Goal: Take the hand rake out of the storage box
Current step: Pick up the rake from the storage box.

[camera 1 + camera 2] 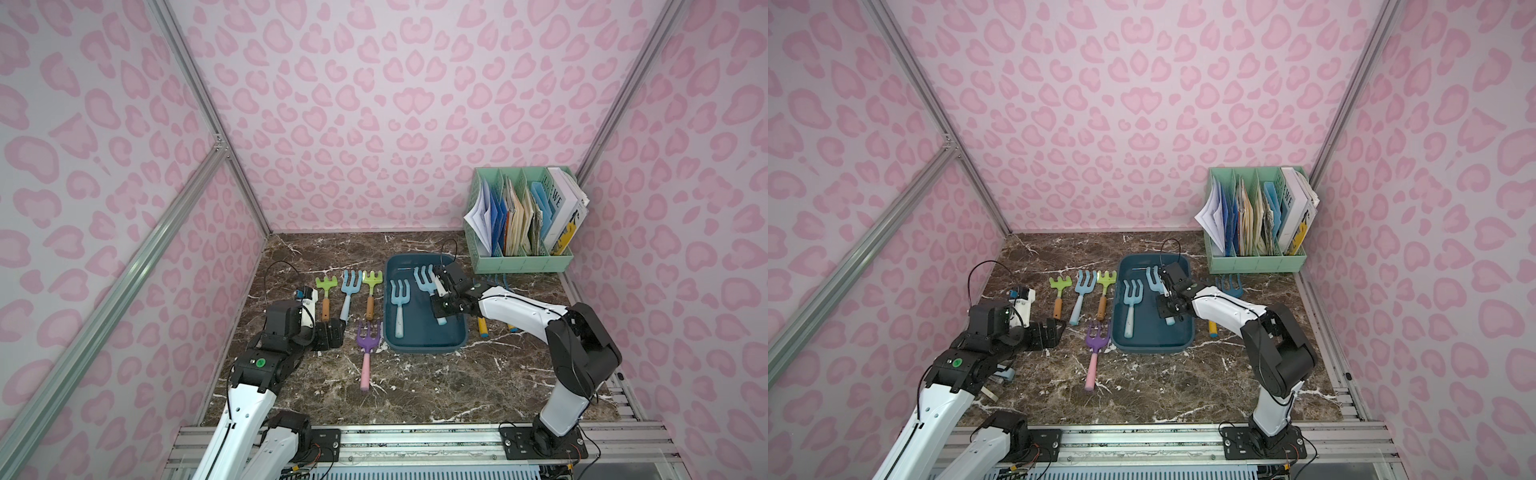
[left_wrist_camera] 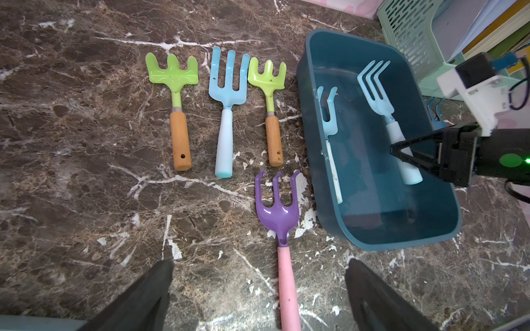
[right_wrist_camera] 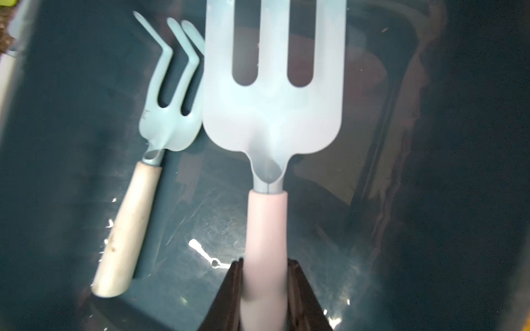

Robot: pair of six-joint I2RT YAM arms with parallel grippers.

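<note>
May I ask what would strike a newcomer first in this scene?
The right gripper is shut on the handle of a light blue hand rake in the teal storage box, beside a second blue rake. Left of the box, a purple rake lies on the marble table near the open left gripper.

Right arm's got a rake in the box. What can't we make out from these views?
- Blue tool head and yellow handle beside the storage box: both top views, mostly hidden by the right arm; one tool or two, unclear.
- Handle end of the held rake: right wrist view, covered by the right gripper, cut by the frame edge.
- Titles in the file rack: top views, too small.
</note>
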